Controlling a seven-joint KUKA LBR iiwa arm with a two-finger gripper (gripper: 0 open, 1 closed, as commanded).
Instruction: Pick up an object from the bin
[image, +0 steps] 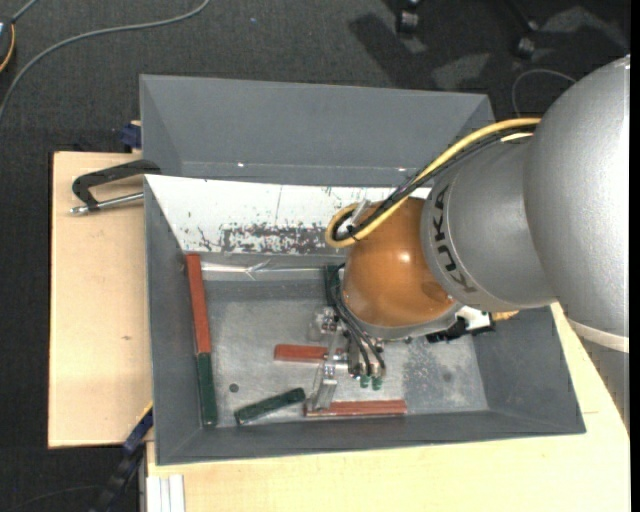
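My gripper (366, 374) hangs low over the bin's floor, near the front middle, below the orange cover. A short red bar (299, 352) lies just left of it. A second red bar (366, 407) lies flat just in front of it, along the front wall. A dark green stick (270, 404) rests further left at the front. I see nothing held in the gripper.
A long stick, red at the far end and green at the near end (201, 335), lies along the left wall. The arm and its cover hide the bin's right middle. Bare floor shows at the back left and the front right.
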